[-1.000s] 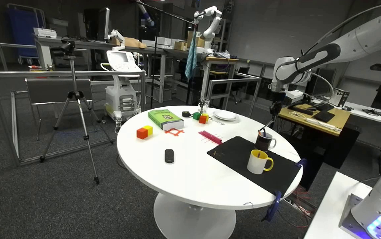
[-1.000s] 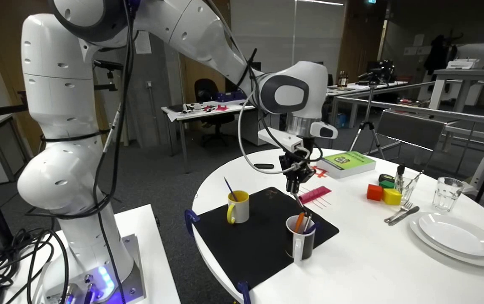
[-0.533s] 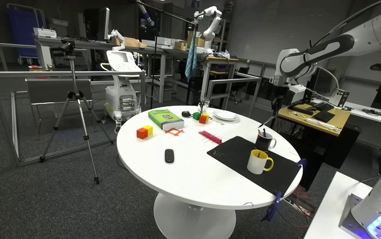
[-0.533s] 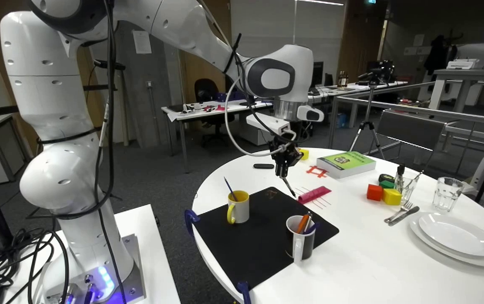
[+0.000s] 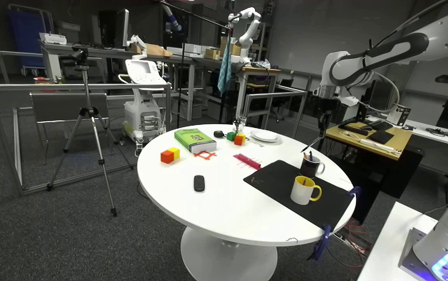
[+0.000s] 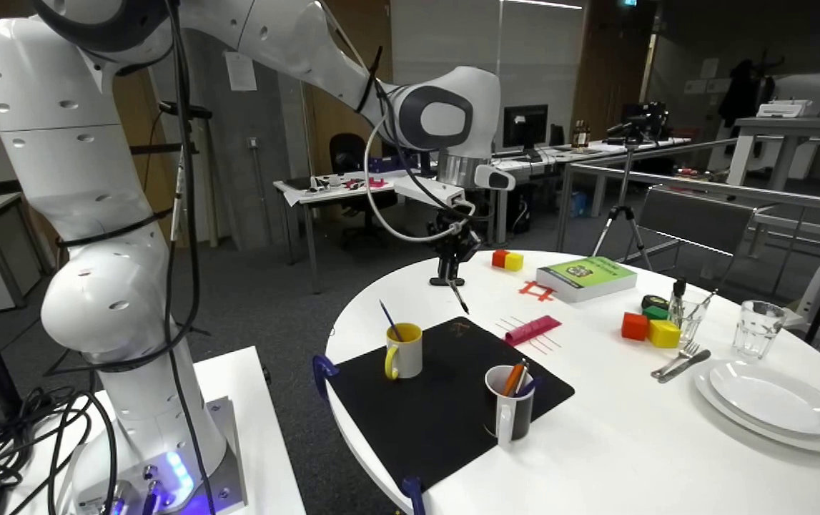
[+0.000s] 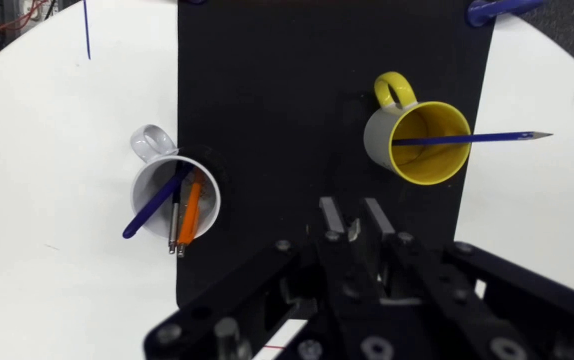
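Above the counter (image 5: 227, 212), in an exterior view, the jaws pinch a slim dark-tipped stick (image 5: 311, 144). In an exterior view, it slants down apart from the yellow-lined mug (image 6: 411, 360). In the wrist view, a white-lined mug (image 7: 145, 187) holds pens (image 7: 190, 212).
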Robot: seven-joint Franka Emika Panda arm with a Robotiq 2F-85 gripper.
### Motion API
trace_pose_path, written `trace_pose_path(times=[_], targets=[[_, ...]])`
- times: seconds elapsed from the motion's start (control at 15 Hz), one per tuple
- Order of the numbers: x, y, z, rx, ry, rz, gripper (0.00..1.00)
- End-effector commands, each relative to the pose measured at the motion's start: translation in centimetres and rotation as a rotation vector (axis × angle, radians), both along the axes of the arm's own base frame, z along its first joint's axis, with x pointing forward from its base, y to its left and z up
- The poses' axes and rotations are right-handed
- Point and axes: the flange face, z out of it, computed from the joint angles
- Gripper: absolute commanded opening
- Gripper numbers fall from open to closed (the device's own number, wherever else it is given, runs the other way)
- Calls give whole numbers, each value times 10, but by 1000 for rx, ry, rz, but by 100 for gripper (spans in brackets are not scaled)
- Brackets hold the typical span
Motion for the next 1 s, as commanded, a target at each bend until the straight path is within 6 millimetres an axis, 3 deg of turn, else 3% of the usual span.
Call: trace_pose_path(times=[0.0,0.27,0.33,0.67,0.73,0.93], targets=[[-14,23,1,27,58,29,4],[-18,35,-5,23,84,62,4],[-9,33,-10,9,86,60,15],[-9,34,-10,9,88,63,15],[-9,34,-10,9,88,63,4],[-9,42,-14,6,107,84,4]])
